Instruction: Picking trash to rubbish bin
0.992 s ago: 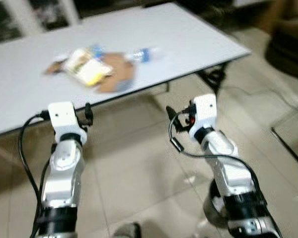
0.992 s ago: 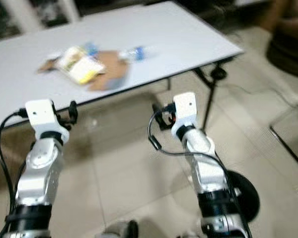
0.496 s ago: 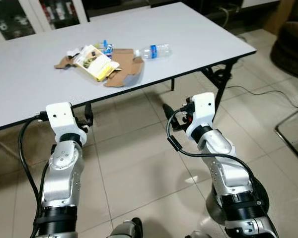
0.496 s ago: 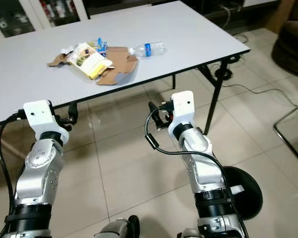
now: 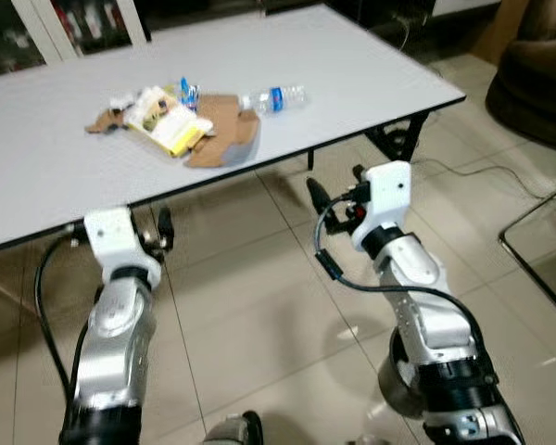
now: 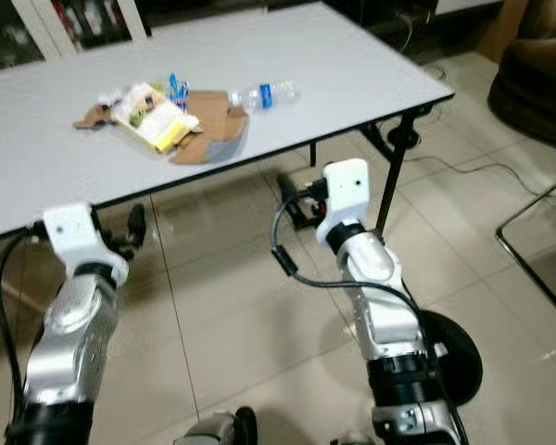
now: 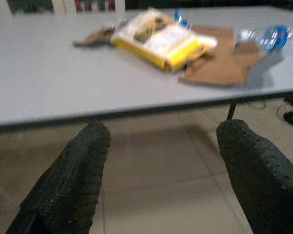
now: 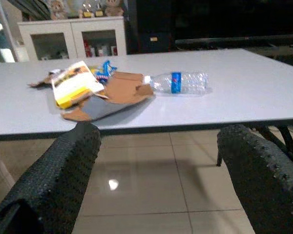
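On the white table lies a small pile of trash: a flattened brown cardboard box, a yellow and white packet on top of it, a small blue wrapper and a clear plastic bottle with a blue label lying on its side. Both arms are raised above table height and short of the table's front edge. My left gripper is open, with the pile beyond its fingers. My right gripper is open too, facing the bottle and the cardboard. Neither holds anything.
Black table legs and floor cables stand under the table's right end. A dark armchair and a metal chair frame are at the right. Glass-door cabinets line the back. Tiled floor lies below my arms.
The head camera has shifted a little and the blur of a second ago is gone. Both arms keep about the same raised pose; the trash lies as before.
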`<state>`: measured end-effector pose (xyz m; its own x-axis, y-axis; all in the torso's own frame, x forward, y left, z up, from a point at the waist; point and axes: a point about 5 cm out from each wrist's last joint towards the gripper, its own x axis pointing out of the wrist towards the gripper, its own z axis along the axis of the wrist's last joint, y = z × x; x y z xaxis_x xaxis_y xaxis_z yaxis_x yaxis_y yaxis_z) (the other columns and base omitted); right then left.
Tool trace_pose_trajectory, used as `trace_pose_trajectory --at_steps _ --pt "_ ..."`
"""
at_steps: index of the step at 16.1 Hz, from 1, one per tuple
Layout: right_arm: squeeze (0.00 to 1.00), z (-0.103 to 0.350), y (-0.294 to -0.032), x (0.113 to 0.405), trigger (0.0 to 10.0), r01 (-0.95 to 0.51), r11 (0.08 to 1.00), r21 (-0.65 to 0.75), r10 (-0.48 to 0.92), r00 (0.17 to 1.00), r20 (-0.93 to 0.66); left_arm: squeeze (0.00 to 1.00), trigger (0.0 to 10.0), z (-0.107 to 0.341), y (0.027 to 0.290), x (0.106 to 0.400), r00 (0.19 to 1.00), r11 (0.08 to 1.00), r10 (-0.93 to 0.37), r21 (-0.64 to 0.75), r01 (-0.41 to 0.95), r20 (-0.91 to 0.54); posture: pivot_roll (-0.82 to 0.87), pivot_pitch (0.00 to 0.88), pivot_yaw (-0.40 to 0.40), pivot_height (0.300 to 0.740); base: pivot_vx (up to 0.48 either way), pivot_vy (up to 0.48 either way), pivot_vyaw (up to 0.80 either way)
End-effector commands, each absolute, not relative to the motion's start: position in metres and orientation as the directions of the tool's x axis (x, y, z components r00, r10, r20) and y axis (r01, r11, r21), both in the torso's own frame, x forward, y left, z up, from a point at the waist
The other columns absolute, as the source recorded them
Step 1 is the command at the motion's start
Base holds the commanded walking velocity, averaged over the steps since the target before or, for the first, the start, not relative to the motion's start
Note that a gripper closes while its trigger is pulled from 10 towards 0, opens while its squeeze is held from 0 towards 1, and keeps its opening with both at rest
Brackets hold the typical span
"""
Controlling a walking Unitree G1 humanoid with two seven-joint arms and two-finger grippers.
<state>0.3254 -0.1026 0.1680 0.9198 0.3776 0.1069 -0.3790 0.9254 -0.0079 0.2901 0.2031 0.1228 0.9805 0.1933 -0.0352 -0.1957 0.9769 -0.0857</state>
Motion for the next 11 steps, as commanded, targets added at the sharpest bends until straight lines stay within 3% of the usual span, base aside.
trace_pose_trajectory --at_steps 1,4,11 --pt "0.0 0.169 -0.1 0.326 10.0 -0.395 0.919 -0.01 0.393 0.912 0.119 0.0 10.0 0.126 0.203 0.287 0.983 0.979 0.183 -0.088 -0.184 -0.026 -0.08 0.123 0.073 0.74 0.0 0.0 0.0" --pt "0.0 0.169 -0.096 0.327 10.0 -0.4 0.916 -0.01 0.398 0.909 0.123 0.0 10.0 0.124 0.198 0.281 0.988 0.983 0.153 -0.097 -0.155 -0.02 -0.07 0.12 0.07 0.74 0.226 0.0 0.0" --pt "0.0 0.167 -0.095 0.326 10.0 -0.402 0.915 -0.011 0.401 0.909 0.119 0.0 10.0 0.134 0.196 0.287 0.991 0.986 0.135 -0.099 -0.133 0.005 -0.08 0.119 0.073 0.74 0.417 0.034 0.0"
